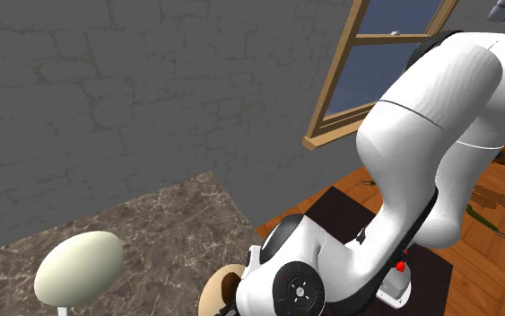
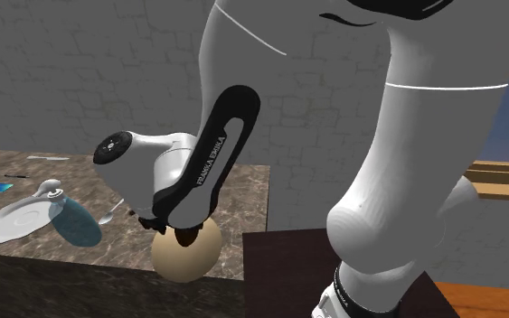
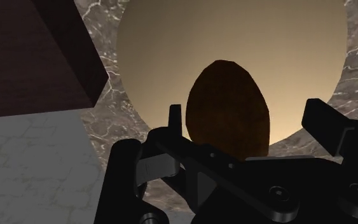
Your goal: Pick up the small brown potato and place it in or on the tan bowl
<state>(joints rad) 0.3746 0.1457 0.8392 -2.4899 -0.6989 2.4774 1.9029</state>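
Note:
The tan bowl (image 2: 187,256) stands at the near edge of the marble counter (image 2: 243,194), close to the dark stand (image 2: 288,271). My gripper (image 2: 178,231) hangs right over it, and the small brown potato (image 2: 187,237) shows dark at the bowl's mouth under the hand. In the wrist view the potato (image 3: 228,108) sits between the fingertips (image 3: 175,119) against the bowl's (image 3: 171,44) pale inside. The fingers stand apart, with a gap beside the potato on one side. The gripper (image 3: 247,118) hides the potato's lower part. The shoulder view has the bowl (image 1: 216,292) peeking from behind the arm.
A white plate (image 2: 8,224), a bluish glass object (image 2: 73,222) and a spoon (image 2: 109,214) lie on the counter at the second exterior view's left. A pale oval object on a stem (image 1: 78,267) stands at the shoulder view's lower left. A stone wall backs the counter.

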